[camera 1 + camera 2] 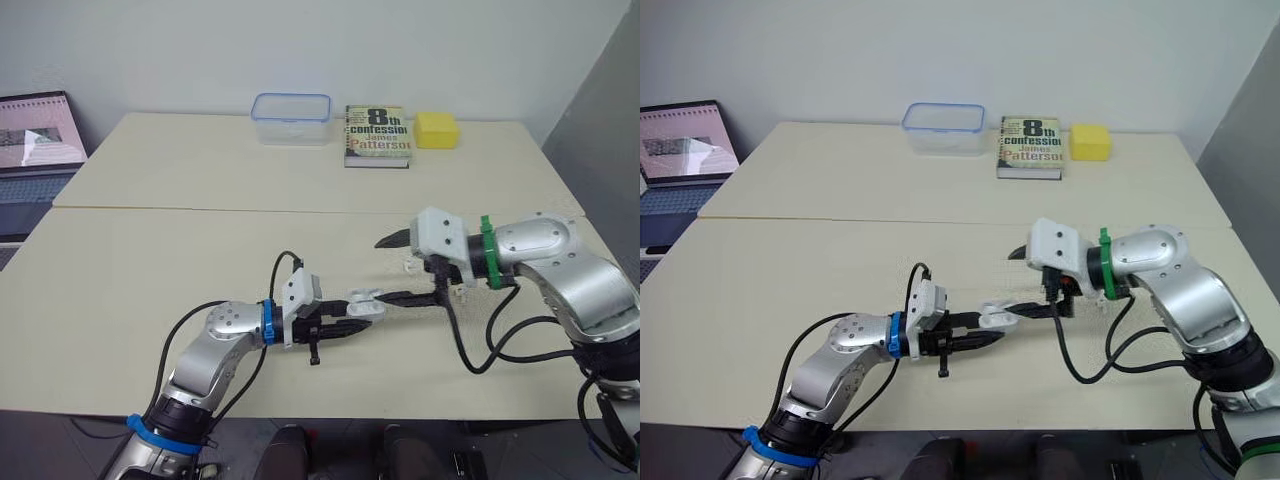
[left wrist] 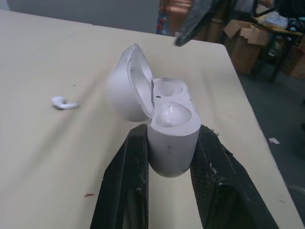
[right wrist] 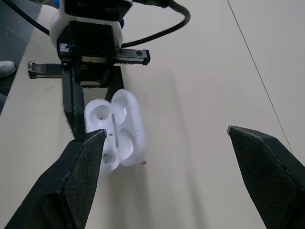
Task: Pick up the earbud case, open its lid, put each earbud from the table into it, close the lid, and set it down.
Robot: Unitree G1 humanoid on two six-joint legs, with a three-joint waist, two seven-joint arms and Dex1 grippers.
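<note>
I can't tell whether a finger of the right gripper (image 3: pixel 166 131) touches the earbud case (image 2: pixel 172 138) — they overlap. Its fingers gape wide, empty. The left gripper (image 1: pixel 340 328) clamps the open-lidded case over the table (image 1: pixel 150 270), two earbuds (image 2: pixel 64 103) lying near.

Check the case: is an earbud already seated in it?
No, both sockets of the open earbud case, clamped in the left fingers, look empty, and two earbuds lie on the table.

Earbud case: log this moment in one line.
case: in left gripper, lid open, empty | right gripper: open, near case | earbuds: on table
</note>
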